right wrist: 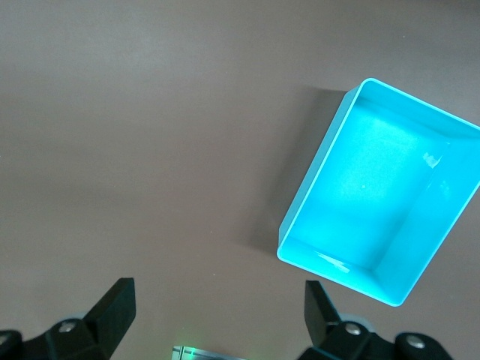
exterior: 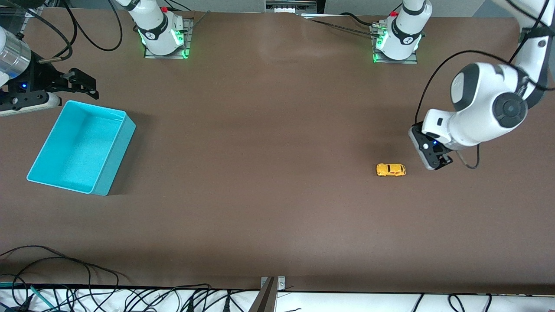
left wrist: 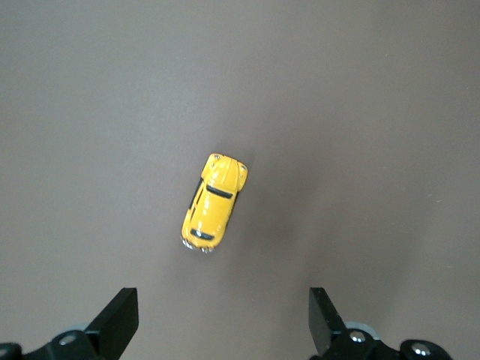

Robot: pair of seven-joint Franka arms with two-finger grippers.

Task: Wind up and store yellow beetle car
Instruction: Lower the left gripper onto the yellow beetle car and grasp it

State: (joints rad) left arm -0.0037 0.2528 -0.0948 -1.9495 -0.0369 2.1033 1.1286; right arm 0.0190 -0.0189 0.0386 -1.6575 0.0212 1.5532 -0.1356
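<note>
Spreading its fingers (left wrist: 120,319) wide apart, the left gripper (exterior: 439,161) is hanging over bare table just beside the yellow beetle car (exterior: 390,170), toward the left arm's end, holding and touching nothing. In the left wrist view the car (left wrist: 213,202) is sitting clear of both fingertips, well inside the width of the gap but ahead of it rather than between the fingers.

The car is resting on its wheels on the brown table (exterior: 269,173), in the half nearer the left arm. Its long axis is running along the table's length, from one arm's end toward the other; which end is the nose is hard to tell from these views.

The right gripper (exterior: 84,84) is waiting above the table by the turquoise bin (exterior: 113,116), at the edge farthest from the front camera, its fingers (right wrist: 116,311) likewise wide apart and gripping nothing. The bin (right wrist: 315,180) is lying open at the right arm's end of the table, well apart from the car.
</note>
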